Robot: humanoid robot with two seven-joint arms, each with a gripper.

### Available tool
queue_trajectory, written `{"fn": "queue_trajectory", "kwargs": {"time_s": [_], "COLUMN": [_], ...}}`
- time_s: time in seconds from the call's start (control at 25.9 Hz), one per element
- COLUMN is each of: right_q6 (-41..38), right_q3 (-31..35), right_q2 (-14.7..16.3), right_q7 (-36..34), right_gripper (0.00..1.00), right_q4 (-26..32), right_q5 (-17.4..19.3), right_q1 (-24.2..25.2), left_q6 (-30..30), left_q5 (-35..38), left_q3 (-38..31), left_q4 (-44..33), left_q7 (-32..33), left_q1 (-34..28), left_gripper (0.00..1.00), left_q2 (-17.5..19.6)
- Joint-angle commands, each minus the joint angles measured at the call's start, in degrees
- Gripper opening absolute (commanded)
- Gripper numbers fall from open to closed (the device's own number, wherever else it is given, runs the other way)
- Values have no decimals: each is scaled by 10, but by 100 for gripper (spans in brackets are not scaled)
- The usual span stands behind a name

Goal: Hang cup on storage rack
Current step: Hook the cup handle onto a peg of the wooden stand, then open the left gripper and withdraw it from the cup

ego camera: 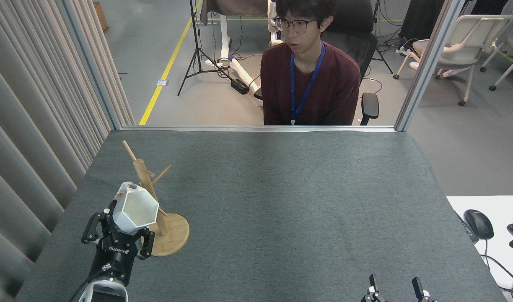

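The white faceted cup [136, 207] is held mouth toward me by my left gripper [123, 228], which is shut on its lower body at the near left of the table. Its tab handle with the round hole [131, 185] points up and away. The cup overlaps the post of the bamboo storage rack [156, 201] and hides the rack's left peg but for its tip, which shows through the handle; whether the handle touches a peg cannot be told. The rack stands upright on its round base [174, 239]. My right gripper [397, 289] shows only two spread fingertips at the bottom edge, open and empty.
A person in a dark red top [309, 84] sits behind the far table edge. A curtain [34, 126] runs along the left side. A mouse [478, 223] lies on a white desk at the right. The grey table mat [281, 201] stretches right of the rack.
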State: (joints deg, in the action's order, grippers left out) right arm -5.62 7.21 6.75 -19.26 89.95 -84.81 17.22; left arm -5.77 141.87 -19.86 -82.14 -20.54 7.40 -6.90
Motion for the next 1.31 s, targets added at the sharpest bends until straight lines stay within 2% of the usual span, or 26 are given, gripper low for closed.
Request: {"fn": "queue_trajectory", "kwargs": {"time_s": [0.0,0.46,0.85,0.93,1.0,1.08,1.16,1.27], "right_q6": [0,-3,-3,-3,-5,-11,-15,-18], "right_q3": [-1,0,-1,0,0,0,1,4], "right_q2": [-1,-1,-1,0,0,0,1,5], "right_q7": [-1,-1,-2,-2,-2,-3,-6,-14], "right_gripper": [99,99,99,99,99,99,99,99], "right_q4": [-1,-3,-3,-3,-3,0,7,12], "right_q5": [0,0,0,0,0,0,0,0], "right_q1": [-1,-1,-1,-1,-1,3,9,22], "left_q6": [10,8,10,4,-9,-59,-130,-202], "left_q5": [1,-4,-66,-109,-207,-343,-444,-509], "left_q3": [12,18,16,15,17,18,22,26], "left_q4": [1,0,-20,-29,-64,-88,-95,-100], "left_q7": [-8,-10,-21,-21,-21,-20,-8,22], "left_q1": [1,-11,-100,-122,-152,-179,-199,-222], "left_gripper": [99,99,99,99,99,99,99,99], "left_q2": [0,5,15,22,29,39,47,58]}}
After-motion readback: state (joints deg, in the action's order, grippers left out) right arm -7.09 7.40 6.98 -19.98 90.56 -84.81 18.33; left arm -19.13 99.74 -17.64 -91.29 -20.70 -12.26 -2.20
